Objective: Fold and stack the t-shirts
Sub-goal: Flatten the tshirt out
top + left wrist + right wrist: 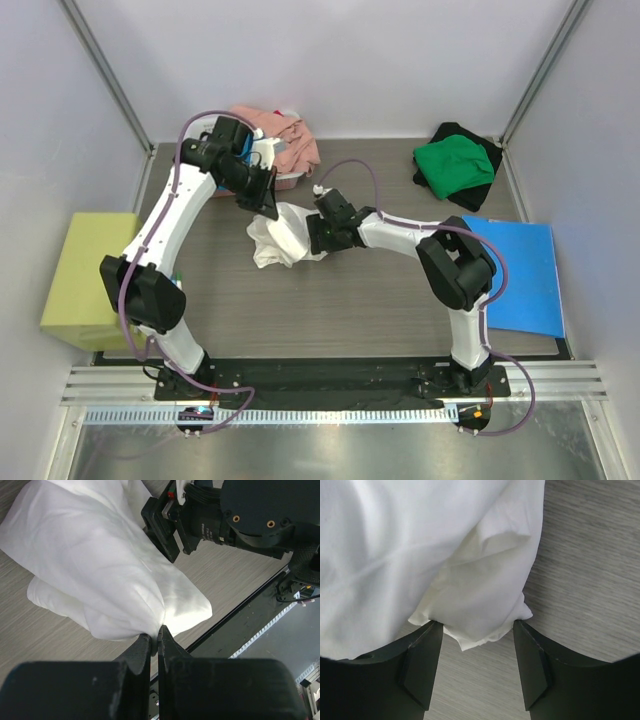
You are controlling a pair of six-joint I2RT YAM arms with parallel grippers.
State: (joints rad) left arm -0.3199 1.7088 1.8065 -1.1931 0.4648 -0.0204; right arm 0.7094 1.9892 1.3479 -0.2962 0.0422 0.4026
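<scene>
A crumpled white t-shirt (283,237) hangs and bunches over the middle of the table. My left gripper (266,203) is shut on its upper edge; in the left wrist view the fingertips (154,639) pinch a fold of the white cloth (100,565). My right gripper (318,234) is open at the shirt's right side; in the right wrist view a corner of the shirt (480,610) lies between its spread fingers (427,652). A salmon pink t-shirt (285,140) lies in a pile at the back. A green t-shirt (455,163) rests on a black one (455,135) at the back right.
A flat blue folder (515,275) lies at the right of the table. A basket (275,165) holds the pink pile at the back, partly hidden by my left arm. A yellow-green box (85,275) stands at the table's left edge.
</scene>
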